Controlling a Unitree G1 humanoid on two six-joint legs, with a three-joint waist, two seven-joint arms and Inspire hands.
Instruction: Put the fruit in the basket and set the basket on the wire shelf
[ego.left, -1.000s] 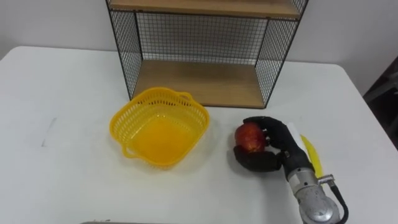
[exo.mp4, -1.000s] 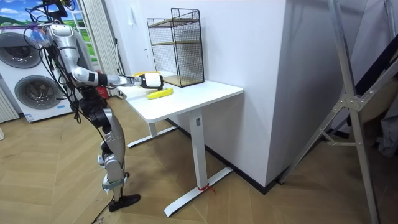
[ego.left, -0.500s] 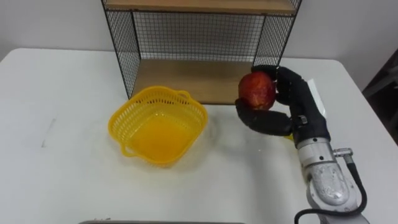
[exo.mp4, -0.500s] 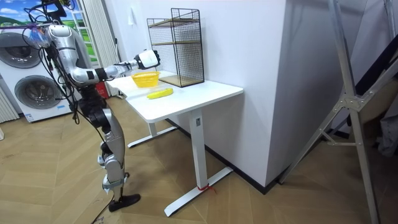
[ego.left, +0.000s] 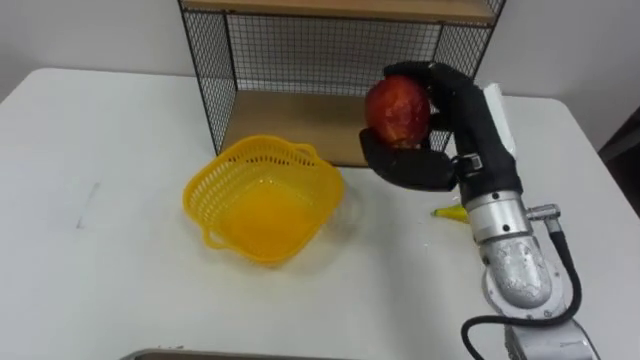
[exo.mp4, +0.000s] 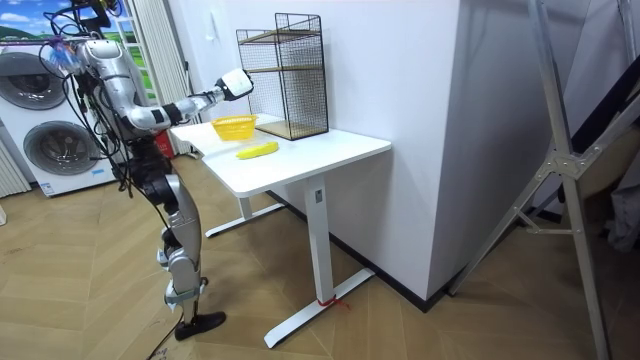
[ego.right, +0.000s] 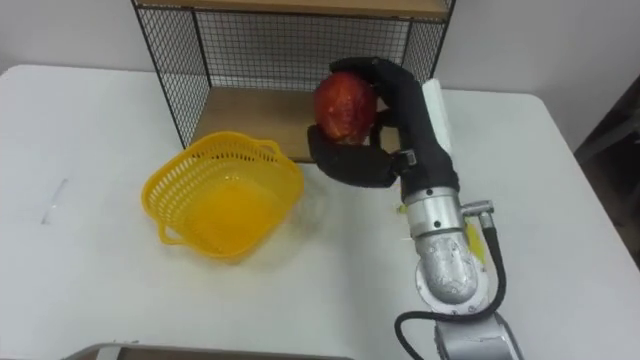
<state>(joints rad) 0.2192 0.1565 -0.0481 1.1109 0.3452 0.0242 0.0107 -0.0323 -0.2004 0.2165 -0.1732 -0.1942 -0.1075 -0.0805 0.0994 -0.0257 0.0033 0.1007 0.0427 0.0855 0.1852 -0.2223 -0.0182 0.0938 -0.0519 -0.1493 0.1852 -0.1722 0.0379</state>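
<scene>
My right hand (ego.left: 440, 120) (ego.right: 385, 120) is shut on a red apple (ego.left: 397, 108) (ego.right: 342, 106), held up in the air in front of the wire shelf (ego.left: 330, 120) (ego.right: 290, 110) and to the right of the yellow basket (ego.left: 262, 195) (ego.right: 222, 190). The basket stands empty on the white table (ego.left: 100, 200), just before the shelf's lower wooden board. A yellow banana (ego.left: 448, 211) (ego.right: 487, 245) lies on the table, mostly hidden behind my right forearm. In the room view I stand at the table's end with my right arm stretched out and the hand (exo.mp4: 236, 85) raised above the basket (exo.mp4: 233, 126); the banana (exo.mp4: 257, 150) lies nearer the table's edge.
The shelf (exo.mp4: 285, 75) stands at the back of the table against the wall. A washing machine (exo.mp4: 45, 130) stands behind me. A metal frame (exo.mp4: 570, 170) leans at the room view's right.
My right hand has lifted the apple from the table, up and slightly left toward the basket side. The banana is now more hidden behind my forearm.
</scene>
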